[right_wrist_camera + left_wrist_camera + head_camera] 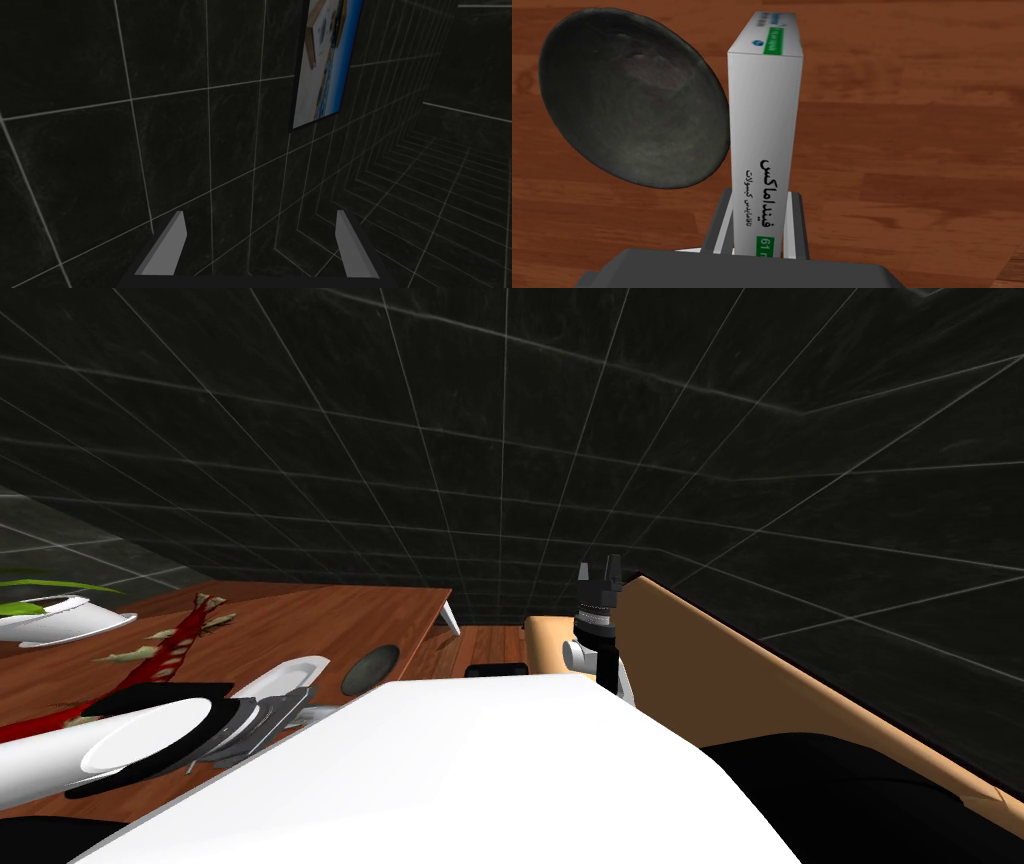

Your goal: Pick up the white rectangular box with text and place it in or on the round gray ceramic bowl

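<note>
Left wrist view puts the step plainly: the left end effector (pixel 762 196) is clenched on the box (pixel 764 100), its two fingers pressing the box's broad faces near one end while the rest of the box juts out ahead of them. The grasp looks done, so the carry to the bowl (pixel 632 100) is the step in hand. The box is above the wooden worktop (pixel 912 125), with its long edge right beside the bowl's rim; whether it is clear of the wood I cannot tell. In the head view the bowl sits just right of the box, near the worktop's right edge. The next move, I judge, calls for a short shift right to bring the box's middle over the bowl's hollow, then a loosening of the fingers. The box looks long against the bowl, so it may end up propped on the rim rather than lying flat inside. The box is slim, white and rectangular, with black script along its narrow side and green bands at both ends. The bowl is round, shallow and dark grey, with a mottled inside. The right end effector (pixel 257 225) is raised at the right, released, fingers apart and holding nothing.
</note>
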You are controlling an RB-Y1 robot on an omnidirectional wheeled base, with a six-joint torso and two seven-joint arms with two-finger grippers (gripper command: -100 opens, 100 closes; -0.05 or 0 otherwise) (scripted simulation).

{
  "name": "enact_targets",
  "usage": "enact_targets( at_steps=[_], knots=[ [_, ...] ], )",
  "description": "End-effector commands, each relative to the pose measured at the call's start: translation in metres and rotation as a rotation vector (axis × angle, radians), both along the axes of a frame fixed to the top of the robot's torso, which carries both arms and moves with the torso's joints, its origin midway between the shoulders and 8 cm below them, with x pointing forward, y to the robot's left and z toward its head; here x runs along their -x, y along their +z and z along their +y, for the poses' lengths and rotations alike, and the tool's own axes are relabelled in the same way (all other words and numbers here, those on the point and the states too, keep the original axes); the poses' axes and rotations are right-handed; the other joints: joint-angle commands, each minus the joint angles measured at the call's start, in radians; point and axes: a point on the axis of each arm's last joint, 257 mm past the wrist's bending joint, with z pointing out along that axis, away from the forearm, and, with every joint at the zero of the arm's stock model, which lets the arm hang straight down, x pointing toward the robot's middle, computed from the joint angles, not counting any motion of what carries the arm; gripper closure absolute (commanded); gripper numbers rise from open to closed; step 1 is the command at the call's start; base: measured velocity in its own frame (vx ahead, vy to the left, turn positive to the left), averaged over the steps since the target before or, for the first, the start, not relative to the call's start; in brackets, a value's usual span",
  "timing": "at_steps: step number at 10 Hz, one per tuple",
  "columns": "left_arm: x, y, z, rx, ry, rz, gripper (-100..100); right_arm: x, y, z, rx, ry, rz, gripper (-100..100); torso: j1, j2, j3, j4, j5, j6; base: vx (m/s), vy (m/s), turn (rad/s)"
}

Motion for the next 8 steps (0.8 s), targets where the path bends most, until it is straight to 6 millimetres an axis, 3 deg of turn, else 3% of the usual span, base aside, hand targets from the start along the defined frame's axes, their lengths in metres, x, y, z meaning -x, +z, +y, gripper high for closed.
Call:
enact_targets(
  at_steps=[1,8],
  knots=[
    [-0.007,0.010,0.003,0.003,0.010,-0.008,100,0.000,0.000,0.000,0.000,0.000,0.000,0,0.000,0.000,0.000,0.000,0.000,0.000,-0.050,-0.004,-0.015],
    [-0.043,0.051,-0.001,0.030,0.012,-0.033,100,0.000,0.000,0.000,0.000,0.000,0.000,0,0.000,-0.002,-0.001,0.000,-0.001,0.001,-0.008,0.000,0.000]
  ],
)
